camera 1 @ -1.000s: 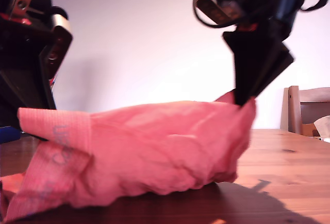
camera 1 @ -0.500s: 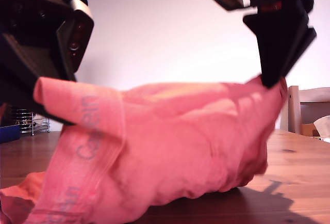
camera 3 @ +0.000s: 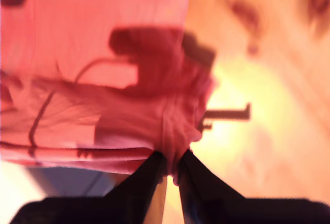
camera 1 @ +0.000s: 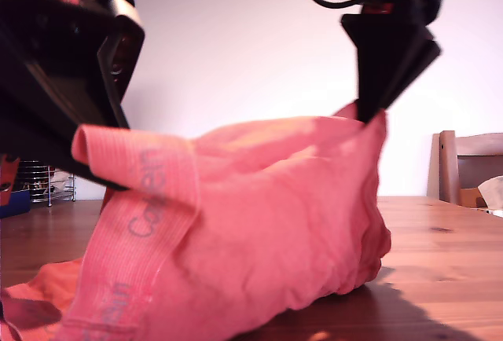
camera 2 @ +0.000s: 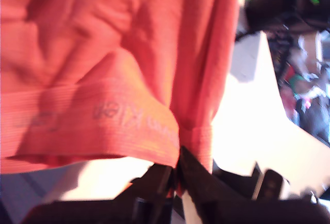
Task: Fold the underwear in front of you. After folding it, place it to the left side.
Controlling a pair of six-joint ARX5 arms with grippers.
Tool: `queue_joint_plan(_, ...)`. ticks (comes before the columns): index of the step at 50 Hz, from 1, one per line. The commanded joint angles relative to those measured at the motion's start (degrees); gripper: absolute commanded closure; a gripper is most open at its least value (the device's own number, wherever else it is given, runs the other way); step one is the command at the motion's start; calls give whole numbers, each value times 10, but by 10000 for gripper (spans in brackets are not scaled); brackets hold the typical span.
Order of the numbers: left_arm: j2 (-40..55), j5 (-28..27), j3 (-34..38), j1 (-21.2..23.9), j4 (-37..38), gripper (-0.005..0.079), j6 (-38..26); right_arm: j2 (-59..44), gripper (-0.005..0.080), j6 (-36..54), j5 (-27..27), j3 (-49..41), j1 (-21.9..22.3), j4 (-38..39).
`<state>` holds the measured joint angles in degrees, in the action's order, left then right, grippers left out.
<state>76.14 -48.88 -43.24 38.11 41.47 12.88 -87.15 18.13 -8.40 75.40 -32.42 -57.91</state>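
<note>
both jaws pinching underwear, lifted

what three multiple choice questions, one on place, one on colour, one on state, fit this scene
1. Where in the exterior view is the chair?
A. at the right edge
B. at the left edge
C. in the middle

2. What colour is the underwear?
A. navy blue
B. coral red
C. white

3. How does my first gripper stand?
A. open above the table
B. shut on nothing
C. shut on the waistband

Answers:
1. A, its wooden back shows behind the table at that edge.
2. B, the cloth is coral red in all three views.
3. C, the first wrist view shows the lettered band pinched between its jaws.
</note>
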Motion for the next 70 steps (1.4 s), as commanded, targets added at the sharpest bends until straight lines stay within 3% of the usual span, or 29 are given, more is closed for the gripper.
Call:
queue_joint_plan(1, 2, 1, -1, -7, 1, 762, -6, 11, 763, -2, 4, 6, -3, 20)
queue_joint_plan(28, -54, -5, -2, -92, 11, 762, -13, 3, 763, -19, -18, 6, -9, 138)
queue_joint_plan(70, -58, -10, -2, -208, 51, 762, -61, -90, 763, -53, -84, 10, -26, 296)
